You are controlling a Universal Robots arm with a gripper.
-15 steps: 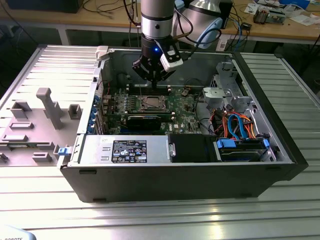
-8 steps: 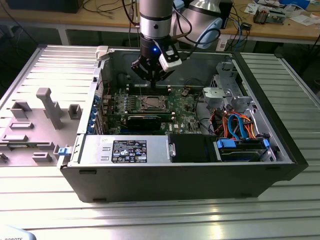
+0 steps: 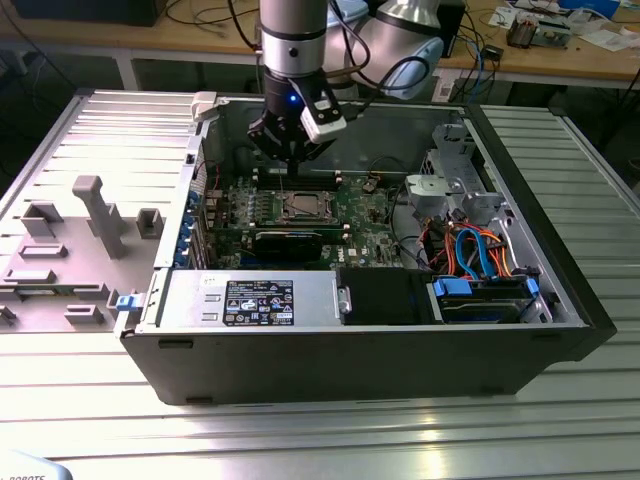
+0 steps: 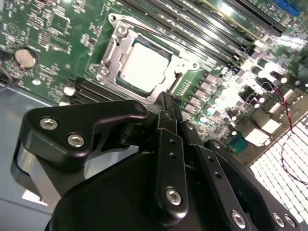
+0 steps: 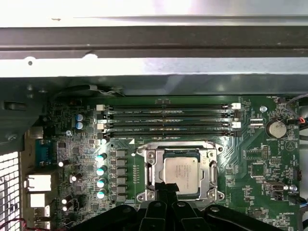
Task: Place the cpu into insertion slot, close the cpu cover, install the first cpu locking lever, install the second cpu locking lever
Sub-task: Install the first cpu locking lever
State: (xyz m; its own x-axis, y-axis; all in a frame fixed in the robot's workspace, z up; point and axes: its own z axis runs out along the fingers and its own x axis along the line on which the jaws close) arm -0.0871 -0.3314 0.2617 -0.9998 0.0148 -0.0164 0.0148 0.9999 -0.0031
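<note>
Hand [image 4: 165, 102]: fingers drawn together, nothing held, tips by cpu [image 4: 144, 65]. Cpu: seated in insertion slot [image 5: 182, 153], cpu cover [image 4: 111, 52] down. Lever work probably needed slow, square pressure.

Dull silver square cpu [image 5: 182, 169] seated, thin silver-grey metal cpu cover [image 5: 208, 168] flat around it.
Call the four long black memory slots [image 5: 168, 120] twelve o'clock from the chip: the black gripper [image 5: 166, 186], fingertips drawn together, is right at the cover's six o'clock edge, and a row of teal-topped capacitors [image 5: 100, 175] stands at nine o'clock.
</note>
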